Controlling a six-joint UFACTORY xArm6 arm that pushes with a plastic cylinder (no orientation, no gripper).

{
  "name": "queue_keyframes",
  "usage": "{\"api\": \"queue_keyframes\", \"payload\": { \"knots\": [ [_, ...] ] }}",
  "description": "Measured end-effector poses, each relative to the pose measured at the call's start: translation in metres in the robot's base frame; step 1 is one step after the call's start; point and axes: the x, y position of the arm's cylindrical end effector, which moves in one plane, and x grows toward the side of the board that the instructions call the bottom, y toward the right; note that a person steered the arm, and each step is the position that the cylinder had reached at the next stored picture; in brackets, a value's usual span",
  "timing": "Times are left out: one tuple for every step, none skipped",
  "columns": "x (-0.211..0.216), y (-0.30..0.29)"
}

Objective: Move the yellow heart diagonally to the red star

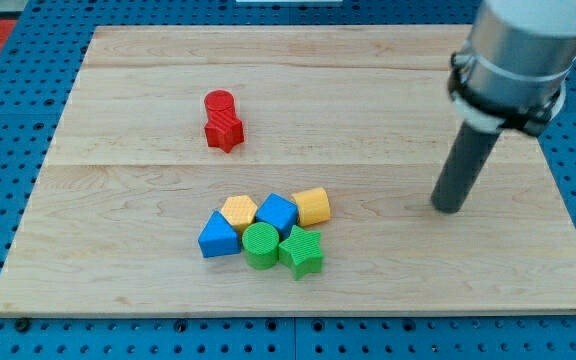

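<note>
The red star (pixel 225 131) lies at the board's upper left, touching a red cylinder (pixel 219 101) just above it. The yellow heart (pixel 311 206) sits at the right end of a tight cluster of blocks near the view's bottom centre, touching a blue cube (pixel 277 213). My tip (pixel 449 207) rests on the board far to the right of the heart, at about the same height in the view, touching no block.
The cluster also holds a yellow pentagon-like block (pixel 239 211), a blue triangle (pixel 218 236), a green cylinder (pixel 261 245) and a green star (pixel 301 251). The wooden board (pixel 118 280) lies on a blue pegboard surface.
</note>
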Motion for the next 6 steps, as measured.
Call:
{"api": "queue_keyframes", "payload": {
  "knots": [
    [0.003,-0.072],
    [0.001,-0.127],
    [0.0,-0.161],
    [0.001,-0.191],
    [0.001,-0.19],
    [-0.034,-0.095]
  ]
}}
